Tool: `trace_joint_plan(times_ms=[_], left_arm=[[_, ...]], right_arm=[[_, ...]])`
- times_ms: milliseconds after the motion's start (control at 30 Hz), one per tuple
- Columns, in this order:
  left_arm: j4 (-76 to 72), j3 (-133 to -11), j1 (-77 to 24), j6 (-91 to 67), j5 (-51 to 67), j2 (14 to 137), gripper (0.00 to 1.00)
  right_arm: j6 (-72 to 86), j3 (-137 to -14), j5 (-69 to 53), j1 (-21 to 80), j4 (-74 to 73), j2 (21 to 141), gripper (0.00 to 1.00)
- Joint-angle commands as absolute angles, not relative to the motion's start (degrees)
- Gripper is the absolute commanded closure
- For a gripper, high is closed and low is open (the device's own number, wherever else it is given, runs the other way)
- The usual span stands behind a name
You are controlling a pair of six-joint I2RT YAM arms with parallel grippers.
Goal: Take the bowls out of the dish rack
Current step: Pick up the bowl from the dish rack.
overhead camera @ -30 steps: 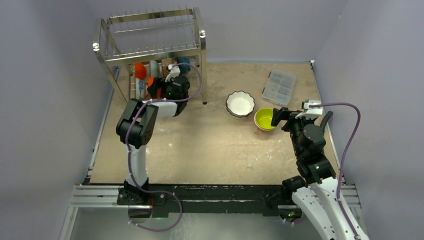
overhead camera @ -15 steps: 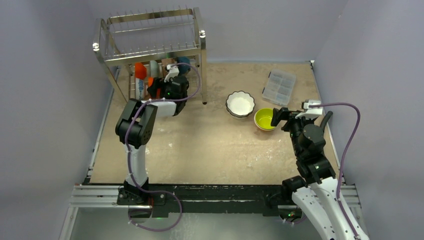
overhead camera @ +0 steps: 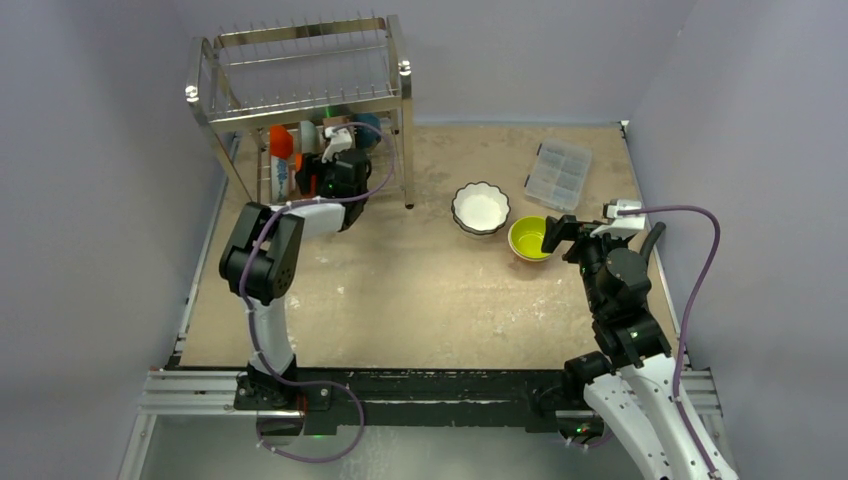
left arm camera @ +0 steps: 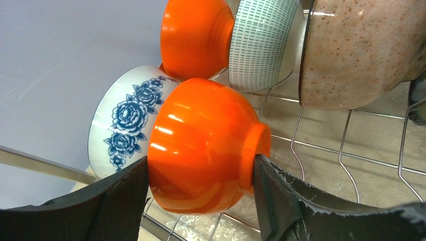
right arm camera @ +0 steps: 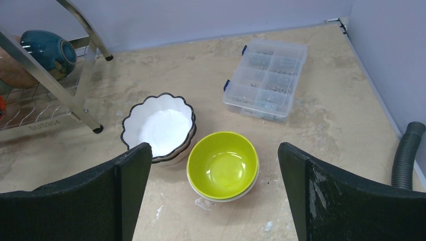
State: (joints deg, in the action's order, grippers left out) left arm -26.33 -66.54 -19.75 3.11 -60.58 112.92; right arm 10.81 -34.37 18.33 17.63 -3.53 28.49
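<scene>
Where it's stamped, dish rack [right arm camera: 45, 124] reads SUS304 (faintly).

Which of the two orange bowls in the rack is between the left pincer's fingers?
The front orange bowl, the one overlapping the blue-flowered bowl. The other orange bowl sits farther back, clear of both fingers.

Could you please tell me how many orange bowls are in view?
2. The near orange bowl sits clamped in the left gripper inside the dish rack; the far orange bowl stands just behind it. Others may be hidden.
</scene>
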Motion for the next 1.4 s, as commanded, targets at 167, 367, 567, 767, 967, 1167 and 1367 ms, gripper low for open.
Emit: trace_joint_plan(times_ms=[167, 367, 567, 767, 967, 1167, 1367], left_arm=[[-23.9, -63.4, -16.5, -4.5, -51.9, 104.0, 0.45], [-23.7, -62.0, -16.4, -4.9, -46.9, 101.3, 0.54], [-22.0, -61.9, -16.4, -4.6, -43.4, 99.3, 0.56], [-20.7, -61.6, -17.4, -2.2, -42.5, 97.6, 0.66], [-20.2, -61.5, -21.3, 3.4, -48.8, 96.7, 0.70], [-20.7, -60.1, -26.3, 9.0, -54.4, 95.6, 0.75], [-21.8, -56.3, -30.8, 13.7, -56.9, 91.7, 0.80]], right_arm=[[9.8, -34.3, 17.6, 17.9, -1.4, 28.1, 0.01], [10.0, -34.2, 17.5, 17.8, -1.3, 27.8, 0.01], [10.0, -34.3, 17.4, 17.8, -1.4, 27.5, 0.01], [10.0, -34.2, 17.2, 17.8, -1.3, 27.0, 0.01], [10.3, -34.3, 16.8, 17.9, -1.3, 26.2, 0.01], [10.5, -34.4, 16.1, 17.9, -1.2, 24.9, 0.01], [10.9, -34.5, 15.5, 18.2, -1.5, 23.5, 0.01]])
